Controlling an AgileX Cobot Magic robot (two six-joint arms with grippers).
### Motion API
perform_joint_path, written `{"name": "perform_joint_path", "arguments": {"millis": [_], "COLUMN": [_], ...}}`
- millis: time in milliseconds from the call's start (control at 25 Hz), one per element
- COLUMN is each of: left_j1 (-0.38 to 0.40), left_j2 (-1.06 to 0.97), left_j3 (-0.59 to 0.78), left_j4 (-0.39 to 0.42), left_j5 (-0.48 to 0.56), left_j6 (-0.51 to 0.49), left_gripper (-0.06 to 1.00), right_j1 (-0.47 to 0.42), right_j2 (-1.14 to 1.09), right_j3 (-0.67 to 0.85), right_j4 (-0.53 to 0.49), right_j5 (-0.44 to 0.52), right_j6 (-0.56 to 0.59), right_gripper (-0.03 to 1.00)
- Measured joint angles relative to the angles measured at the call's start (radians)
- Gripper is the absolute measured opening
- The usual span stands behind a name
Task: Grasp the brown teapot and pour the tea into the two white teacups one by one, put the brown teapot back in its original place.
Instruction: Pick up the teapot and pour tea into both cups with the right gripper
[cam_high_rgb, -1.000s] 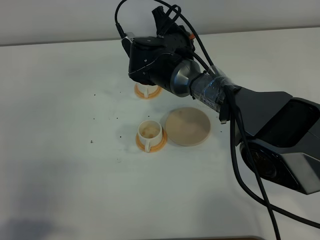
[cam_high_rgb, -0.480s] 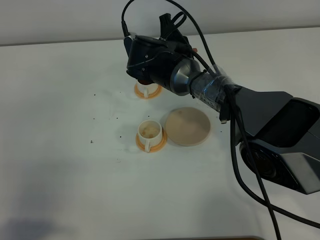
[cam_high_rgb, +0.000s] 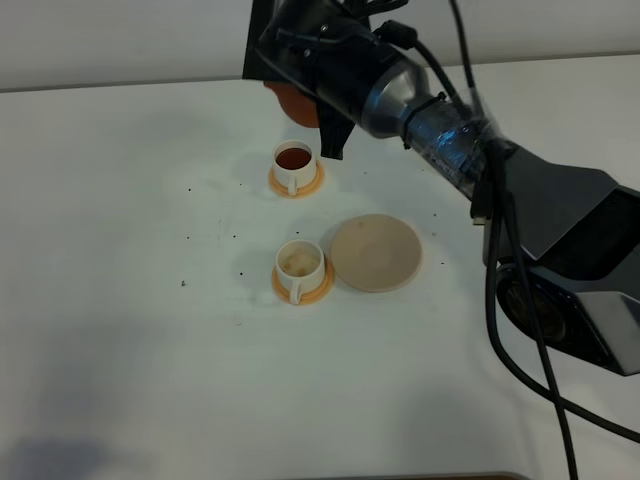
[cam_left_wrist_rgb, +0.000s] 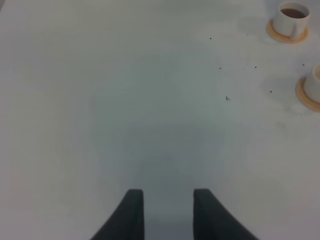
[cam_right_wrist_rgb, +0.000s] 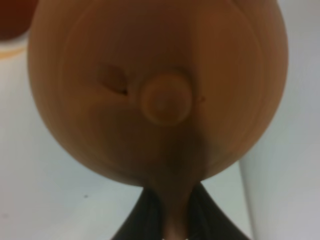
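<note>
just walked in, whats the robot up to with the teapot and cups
The right gripper is shut on the handle of the brown teapot, holding it in the air by the far teacup, which has dark tea in it. The near teacup shows no dark tea yet. The beige coaster lies bare. The left gripper is open and idle.

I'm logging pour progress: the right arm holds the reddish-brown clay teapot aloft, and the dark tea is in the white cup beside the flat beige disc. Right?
Not quite: the dark tea is in the far white teacup, nearest the reddish-brown clay teapot; the near white teacup beside the flat beige disc holds none. The exterior high view shows it.
</note>
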Motion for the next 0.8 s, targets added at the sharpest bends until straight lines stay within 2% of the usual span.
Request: {"name": "perform_joint_path", "arguments": {"millis": [400,800], "left_j1": [0.0,0.0], "left_j2": [0.0,0.0], "left_j3": [0.0,0.0], "left_j4": [0.0,0.0], "left_j5": [0.0,0.0], "left_j6": [0.0,0.001], "left_gripper": [0.24,0.24], "right_j1": [-0.066,-0.072], "right_j2": [-0.049,-0.052], "right_j3": [-0.001,-0.001], "right_j4": [0.239,0.318], "right_j5": [0.013,0.014], "right_j6": [0.219,0.314], "right_gripper": [0.09,0.09]}}
